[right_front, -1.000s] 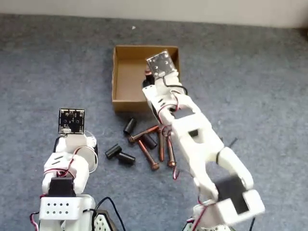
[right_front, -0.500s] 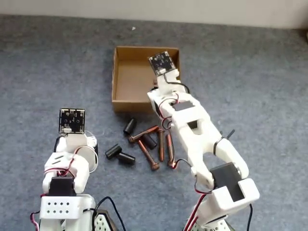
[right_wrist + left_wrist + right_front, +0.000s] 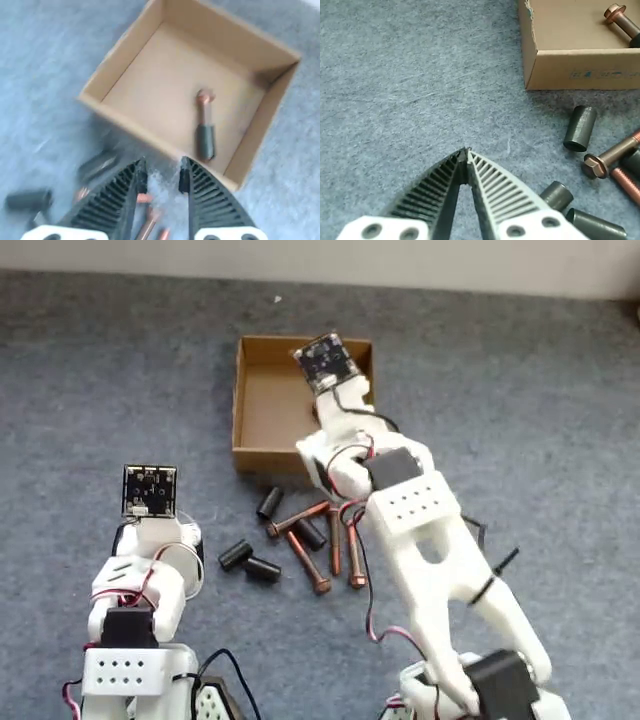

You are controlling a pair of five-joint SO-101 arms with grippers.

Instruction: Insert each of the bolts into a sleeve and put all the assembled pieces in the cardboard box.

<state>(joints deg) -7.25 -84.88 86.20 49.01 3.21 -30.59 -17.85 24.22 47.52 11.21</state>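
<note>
One bolt-in-sleeve piece (image 3: 204, 125) lies inside the cardboard box (image 3: 120, 75), close to a side wall. The loose bolts (image 3: 308, 562) lie crossed and touching among the sleeves (image 3: 235, 555) on the carpet (image 3: 520, 390) just in front of the box. Gripping one bolt may drag its neighbours, and a nudged sleeve would likely roll. The right gripper (image 3: 160, 167) hangs over the box's near wall, fingers slightly apart and empty, so a careless descent could clip the cardboard. The left gripper (image 3: 466, 152) is pressed together, low beside the pile. The right wrist view bares the box floor where the high view has the arm across it.

Soft, even light, faint diffuse shadows
</note>
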